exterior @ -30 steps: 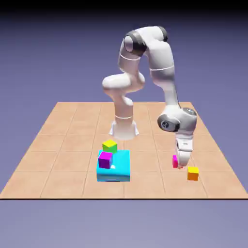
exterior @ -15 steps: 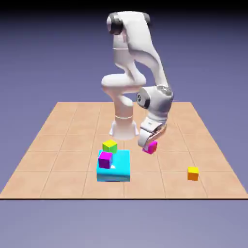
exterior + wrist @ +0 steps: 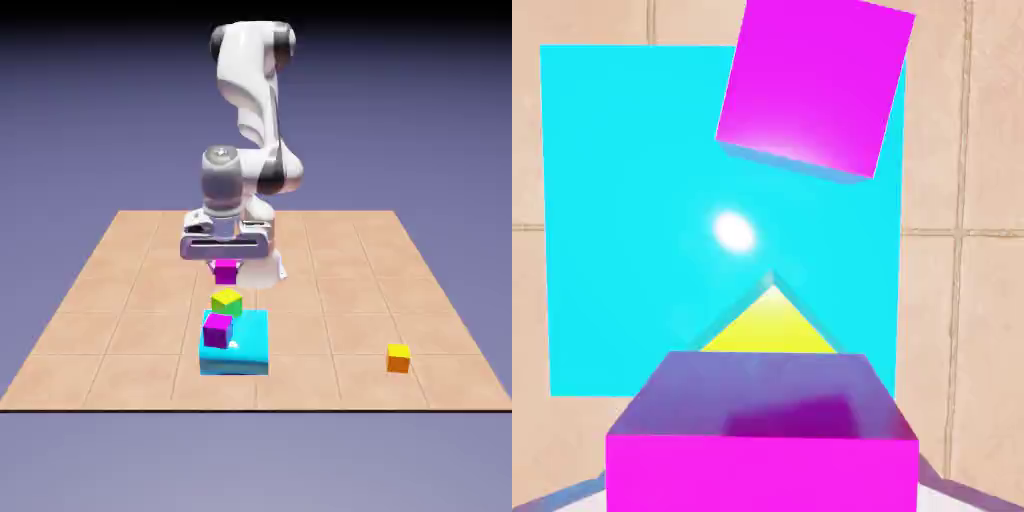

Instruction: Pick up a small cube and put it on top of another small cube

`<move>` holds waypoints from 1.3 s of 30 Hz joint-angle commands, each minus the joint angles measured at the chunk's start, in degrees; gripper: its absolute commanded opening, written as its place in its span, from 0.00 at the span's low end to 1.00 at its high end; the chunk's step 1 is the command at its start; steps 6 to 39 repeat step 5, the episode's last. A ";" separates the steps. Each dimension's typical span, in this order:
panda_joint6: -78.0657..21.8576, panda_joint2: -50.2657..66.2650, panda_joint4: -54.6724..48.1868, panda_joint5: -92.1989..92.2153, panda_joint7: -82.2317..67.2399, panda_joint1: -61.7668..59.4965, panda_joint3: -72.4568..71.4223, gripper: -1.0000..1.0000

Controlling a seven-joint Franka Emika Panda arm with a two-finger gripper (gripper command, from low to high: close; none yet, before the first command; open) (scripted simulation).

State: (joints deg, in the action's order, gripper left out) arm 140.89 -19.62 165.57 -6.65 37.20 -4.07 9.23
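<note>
My gripper (image 3: 226,266) is shut on the small magenta-pink cube (image 3: 227,271), holding it in the air. Directly below it sits a yellow-green cube (image 3: 226,301) on the back part of the big cyan block (image 3: 240,347). A darker purple-violet cube (image 3: 217,329) rests on the cyan block's left part. In the hand view the held magenta cube (image 3: 762,450) fills the bottom and hides the finger tips. Beyond it peeks the yellow-green cube (image 3: 770,328), then the cyan block (image 3: 632,220) with the purple-violet cube (image 3: 812,85) on it.
An orange cube (image 3: 398,357) lies alone on the tiled table (image 3: 120,300) toward the exterior view's right. The robot's base (image 3: 255,262) stands just behind the held cube.
The arm has swung from the exterior view's right to the middle, carrying the magenta cube off the table beside the orange cube to a spot above the yellow-green cube.
</note>
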 commanded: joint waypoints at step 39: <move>-2.56 -1.83 -0.74 -0.08 0.13 0.00 -0.14 1.00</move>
